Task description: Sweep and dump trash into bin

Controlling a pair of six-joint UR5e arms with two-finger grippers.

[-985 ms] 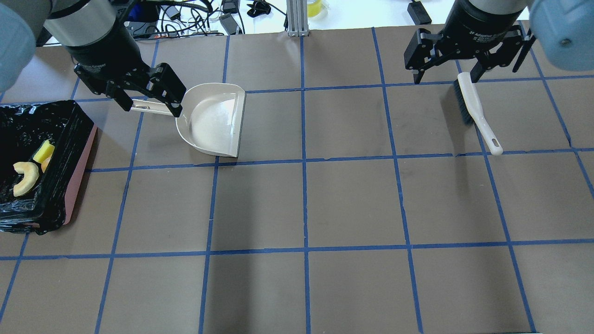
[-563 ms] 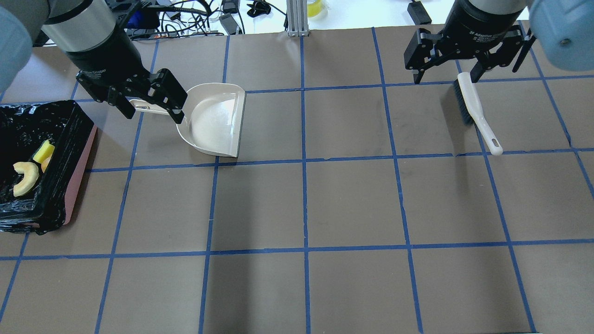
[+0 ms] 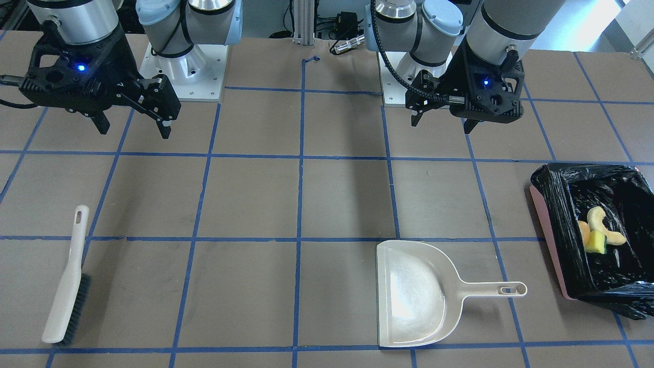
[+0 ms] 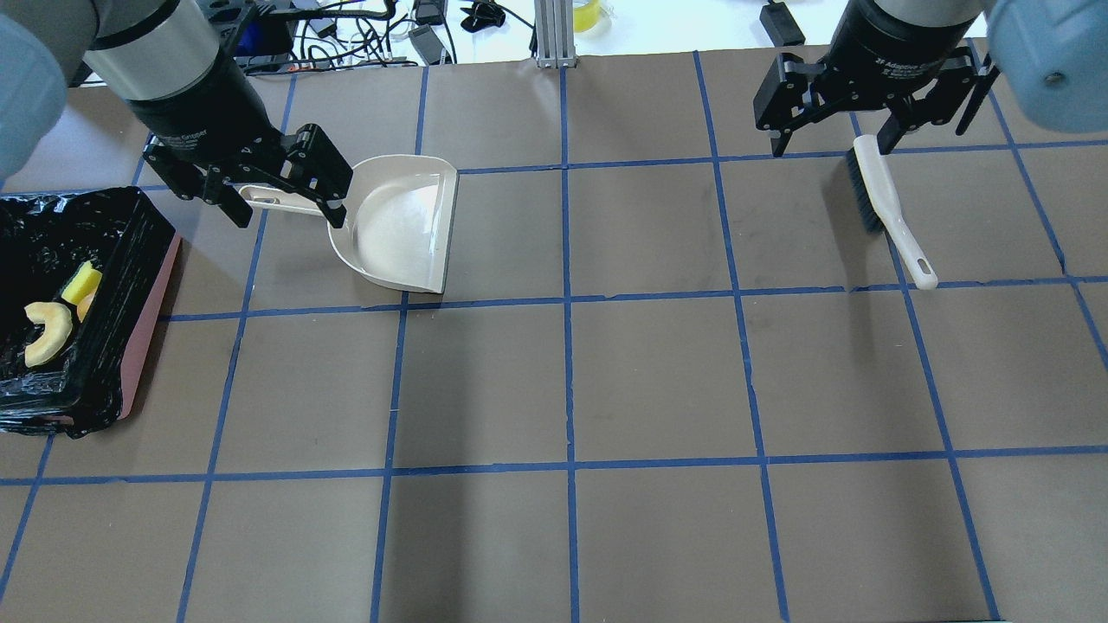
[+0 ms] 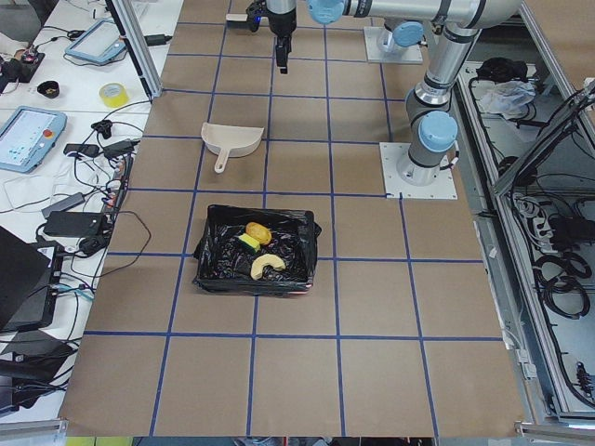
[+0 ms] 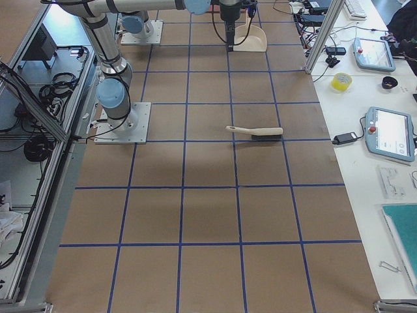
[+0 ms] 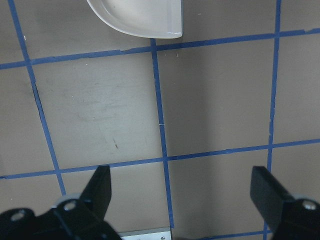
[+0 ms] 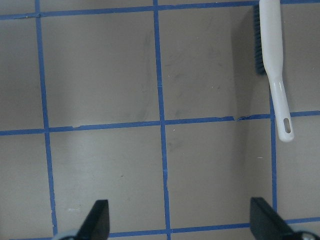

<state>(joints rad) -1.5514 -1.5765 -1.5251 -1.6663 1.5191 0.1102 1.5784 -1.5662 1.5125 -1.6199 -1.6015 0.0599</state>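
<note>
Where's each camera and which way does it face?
Front: across table, facing robot; bases, left gripper, right gripper.
Overhead: behind robot, looking forward-down; both grippers, dustpan.
Left end: along table; bin, left arm.
Right end: along table; brush, right arm.
Left wrist: downward; own fingertips, dustpan.
Right wrist: downward; own fingertips, brush.
Front, overhead share trash.

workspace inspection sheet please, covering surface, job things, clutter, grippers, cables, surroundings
surface: brown table with a blue tape grid, faint scuffs.
job's things: amber piece, crescent slice and sponge block all lie in the bin; dustpan empty, flat on the table; brush lying at the end away from the bin.
clutter: nothing seen on the table.
grippers: left gripper and right gripper both open, empty, raised above the table.
cables: black cable at the left wrist; loose cables beyond the table's edge.
surroundings: side bench with tablets and a tape roll.
</note>
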